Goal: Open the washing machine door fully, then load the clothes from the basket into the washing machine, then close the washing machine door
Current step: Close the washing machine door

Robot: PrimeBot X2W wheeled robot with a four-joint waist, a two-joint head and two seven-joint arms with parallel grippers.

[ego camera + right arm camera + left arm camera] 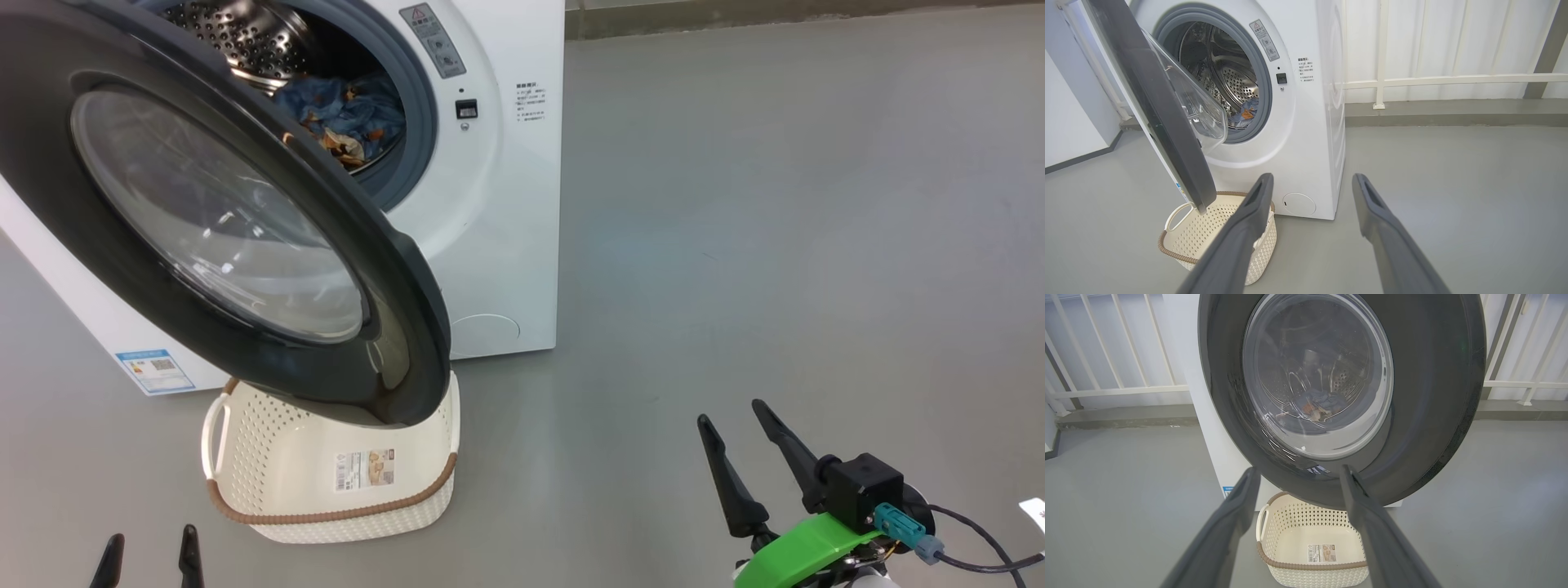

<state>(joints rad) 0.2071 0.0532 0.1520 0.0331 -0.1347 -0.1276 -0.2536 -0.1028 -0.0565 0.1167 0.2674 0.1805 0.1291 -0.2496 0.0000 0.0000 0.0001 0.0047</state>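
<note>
The white washing machine [498,245] stands at the upper left, its black-rimmed door [220,212] swung partly open and hanging over the basket. Blue clothes [351,118] with orange print lie inside the steel drum [1237,85]. They also show through the door glass [1316,375] in the left wrist view. The cream basket [326,469] sits on the floor under the door edge, with just a label inside. My left gripper [148,555] is open at the bottom left, short of the basket. My right gripper [735,429] is open over bare floor at the lower right.
Grey floor [775,204] stretches to the right of the machine. A white railing [1453,79] and wall run behind it. A cable [980,555] trails from my right wrist.
</note>
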